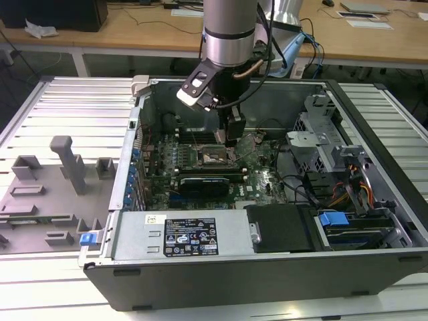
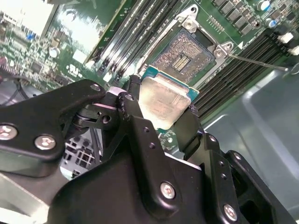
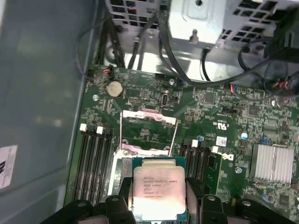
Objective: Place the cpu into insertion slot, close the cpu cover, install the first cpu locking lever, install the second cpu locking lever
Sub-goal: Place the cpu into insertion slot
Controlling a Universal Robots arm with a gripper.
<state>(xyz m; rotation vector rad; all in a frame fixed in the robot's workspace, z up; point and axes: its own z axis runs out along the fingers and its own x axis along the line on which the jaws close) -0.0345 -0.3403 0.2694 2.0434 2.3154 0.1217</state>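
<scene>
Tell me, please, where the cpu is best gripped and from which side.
Grip the cpu by two opposite thin edges, coming from the side of its flat metal top. It is a thin square plate, so only the edges give hold; the gripper clamps it this way now, near the slot.

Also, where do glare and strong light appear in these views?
Second wrist view: the cpu shines pale on its metal top, and a patch past the motherboard is washed out white. First wrist view: it looks bright too. Exterior view: bright highlights run down the arm.
</scene>
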